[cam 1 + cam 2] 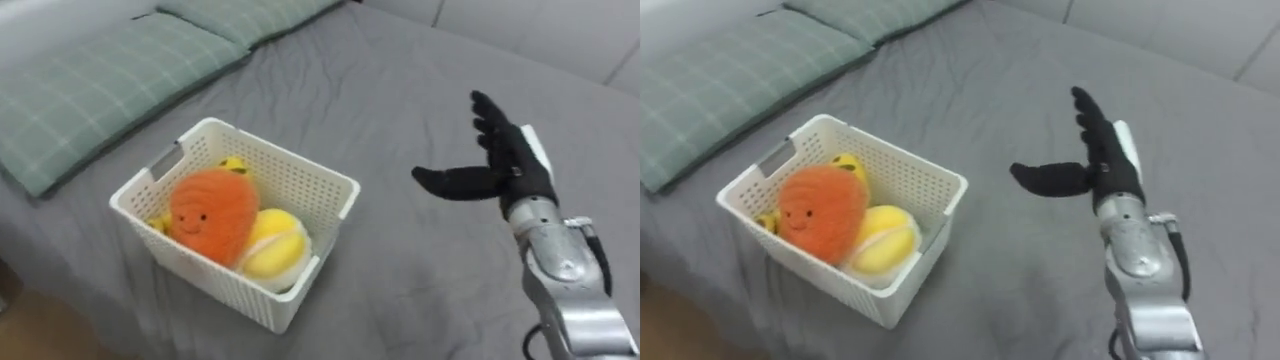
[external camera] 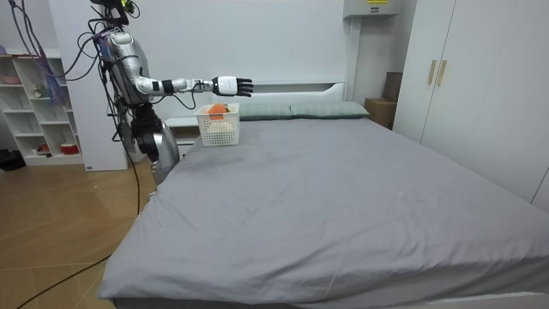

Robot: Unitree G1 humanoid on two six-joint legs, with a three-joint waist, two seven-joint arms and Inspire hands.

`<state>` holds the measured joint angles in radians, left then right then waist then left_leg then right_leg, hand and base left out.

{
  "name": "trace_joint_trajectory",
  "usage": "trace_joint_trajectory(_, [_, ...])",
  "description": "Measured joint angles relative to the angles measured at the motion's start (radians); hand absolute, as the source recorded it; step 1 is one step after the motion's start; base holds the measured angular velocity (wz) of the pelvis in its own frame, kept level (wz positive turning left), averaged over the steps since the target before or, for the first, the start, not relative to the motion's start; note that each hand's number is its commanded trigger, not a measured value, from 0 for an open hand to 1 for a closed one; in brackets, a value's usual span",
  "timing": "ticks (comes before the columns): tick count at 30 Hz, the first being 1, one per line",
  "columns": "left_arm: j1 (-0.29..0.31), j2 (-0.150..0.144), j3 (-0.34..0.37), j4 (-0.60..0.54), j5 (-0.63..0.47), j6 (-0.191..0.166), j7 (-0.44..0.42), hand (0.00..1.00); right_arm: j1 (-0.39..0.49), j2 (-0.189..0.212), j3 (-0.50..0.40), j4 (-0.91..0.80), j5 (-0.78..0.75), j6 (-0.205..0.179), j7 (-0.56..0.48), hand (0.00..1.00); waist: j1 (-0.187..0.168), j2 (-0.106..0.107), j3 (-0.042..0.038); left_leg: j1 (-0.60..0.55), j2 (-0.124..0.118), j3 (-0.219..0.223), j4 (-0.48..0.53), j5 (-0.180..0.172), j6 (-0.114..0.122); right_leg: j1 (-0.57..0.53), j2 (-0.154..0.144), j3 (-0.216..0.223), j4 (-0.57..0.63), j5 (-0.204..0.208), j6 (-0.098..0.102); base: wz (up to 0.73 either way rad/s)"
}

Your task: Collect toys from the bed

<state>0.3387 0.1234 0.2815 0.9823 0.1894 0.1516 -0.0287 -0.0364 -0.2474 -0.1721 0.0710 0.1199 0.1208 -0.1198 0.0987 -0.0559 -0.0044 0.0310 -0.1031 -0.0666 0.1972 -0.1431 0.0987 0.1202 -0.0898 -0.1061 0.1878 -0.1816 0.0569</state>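
Holding fuzzy round plush toys [image 1: 212,215], perforated white basket [image 1: 215,282], right hand [image 1: 508,165] splayed

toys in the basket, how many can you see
3 in the basket: orange plush, pale yellow one right of it, bright yellow one peeking out behind it. Others may be hidden underneath.

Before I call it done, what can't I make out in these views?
The small yellow toy: mostly hidden behind the orange toy in both eye views.
The bottom of the basket: covered by the toys in both eye views.
Room view: the basket's contents are too small to tell apart.
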Motion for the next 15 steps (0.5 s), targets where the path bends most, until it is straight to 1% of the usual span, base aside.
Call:
trace_joint_trajectory(1, [0.004,0.0,0.009,0.001,0.0,-0.005,0.001,0.0,0.003,-0.001,-0.021,0.0,0.017,-0.001,-0.007,0.0,-0.012,0.0,0.0,0.002,0.004,0.012,-0.003,-0.001,-0.001,0.0,0.003,0.014,0.0,0.001,-0.001,-0.72])
trace_joint_trajectory(2, [0.007,0.002,0.024,0.004,-0.001,-0.011,0.002,0.0,0.018,-0.004,-0.068,-0.005,0.055,-0.008,-0.028,0.0,-0.037,-0.001,0.0002,0.012,0.011,0.035,-0.01,-0.003,-0.002,0.0,0.007,0.028,0.0,0.002,-0.002,-0.6])
trace_joint_trajectory(3, [0.007,0.005,0.04,0.01,-0.001,-0.018,0.004,0.0,0.037,-0.007,-0.113,-0.01,0.085,-0.023,-0.049,0.0,-0.055,-0.001,-0.0002,0.021,0.018,0.054,-0.016,-0.007,-0.004,-0.001,0.011,0.037,0.0,0.003,-0.004,-0.58])
trace_joint_trajectory(4, [0.006,0.006,0.043,0.012,-0.001,-0.022,0.006,0.0,0.043,-0.007,-0.132,-0.01,0.095,-0.029,-0.06,0.0,-0.07,-0.001,0.0001,0.025,0.022,0.063,-0.017,-0.01,-0.005,-0.001,0.014,0.044,0.0,0.003,-0.005,-0.54])
trace_joint_trajectory(5, [0.006,0.008,0.043,0.012,0.0,-0.027,0.011,0.0,0.051,-0.008,-0.165,-0.004,0.118,-0.039,-0.083,0.0,-0.096,-0.002,0.0003,0.03,0.029,0.08,-0.018,-0.017,-0.008,-0.004,0.019,0.05,0.0,0.005,-0.006,-0.57])
trace_joint_trajectory(6, [0.002,0.011,0.042,0.009,-0.001,-0.029,0.018,0.0,0.065,-0.01,-0.192,-0.003,0.141,-0.039,-0.105,0.0,-0.114,-0.003,-0.0004,0.034,0.039,0.102,-0.018,-0.024,-0.012,-0.009,0.024,0.049,0.001,0.007,-0.01,-0.57])
trace_joint_trajectory(7, [0.001,0.013,0.041,0.008,-0.001,-0.029,0.019,0.0,0.072,-0.01,-0.199,-0.003,0.151,-0.039,-0.118,0.0,-0.125,-0.004,-0.0002,0.035,0.044,0.113,-0.018,-0.028,-0.014,-0.012,0.027,0.049,0.002,0.008,-0.012,-0.57])
trace_joint_trajectory(8, [-0.006,0.018,0.04,0.009,-0.002,-0.029,0.02,0.0,0.092,-0.01,-0.213,-0.002,0.172,-0.04,-0.133,0.0,-0.141,-0.004,-0.0005,0.037,0.053,0.133,-0.018,-0.033,-0.019,-0.017,0.035,0.05,0.001,0.013,-0.017,-0.55])
trace_joint_trajectory(9, [-0.015,0.022,0.039,0.011,-0.005,-0.03,0.021,0.0,0.111,-0.01,-0.22,0.01,0.2,-0.045,-0.147,0.0,-0.153,-0.006,0.0008,0.042,0.061,0.15,-0.02,-0.037,-0.024,-0.02,0.041,0.055,0.0,0.015,-0.021,-0.51])
trace_joint_trajectory(10, [-0.02,0.024,0.038,0.012,-0.008,-0.03,0.023,0.0,0.12,-0.01,-0.222,0.026,0.21,-0.05,-0.152,0.0,-0.158,-0.008,0.0007,0.046,0.064,0.157,-0.023,-0.039,-0.026,-0.021,0.045,0.063,0.0,0.016,-0.022,-0.5])
trace_joint_trajectory(11, [-0.035,0.026,0.027,0.01,-0.026,-0.03,0.031,0.0,0.143,-0.01,-0.224,0.058,0.241,-0.056,-0.161,0.0,-0.171,-0.009,-0.0012,0.054,0.073,0.18,-0.029,-0.043,-0.03,-0.025,0.052,0.08,-0.001,0.017,-0.023,-0.42])
trace_joint_trajectory(12, [-0.037,0.024,0.018,0.01,-0.051,-0.03,0.039,0.0,0.157,-0.007,-0.225,0.081,0.274,-0.055,-0.167,0.0,-0.183,-0.009,-0.0026,0.053,0.079,0.195,-0.03,-0.046,-0.033,-0.031,0.057,0.089,-0.001,0.017,-0.024,-0.41])
trace_joint_trajectory(13, [-0.041,0.022,0.014,0.01,-0.063,-0.029,0.04,0.0,0.164,-0.007,-0.225,0.093,0.283,-0.055,-0.171,0.0,-0.188,-0.007,-0.0019,0.053,0.082,0.203,-0.031,-0.047,-0.034,-0.034,0.06,0.098,-0.002,0.019,-0.027,-0.38])
trace_joint_trajectory(14, [-0.05,0.021,0.01,0.013,-0.092,-0.016,0.047,0.0,0.167,-0.006,-0.225,0.137,0.299,-0.056,-0.178,0.0,-0.205,-0.005,-0.0006,0.056,0.088,0.219,-0.031,-0.052,-0.038,-0.038,0.066,0.114,-0.002,0.02,-0.029,-0.39])
trace_joint_trajectory(15, [-0.046,0.023,0.01,0.02,-0.112,-0.006,0.05,0.0,0.175,-0.006,-0.225,0.193,0.312,-0.057,-0.19,0.0,-0.21,-0.004,0.0007,0.063,0.093,0.231,-0.033,-0.056,-0.042,-0.037,0.074,0.13,-0.002,0.021,-0.03,-0.39])
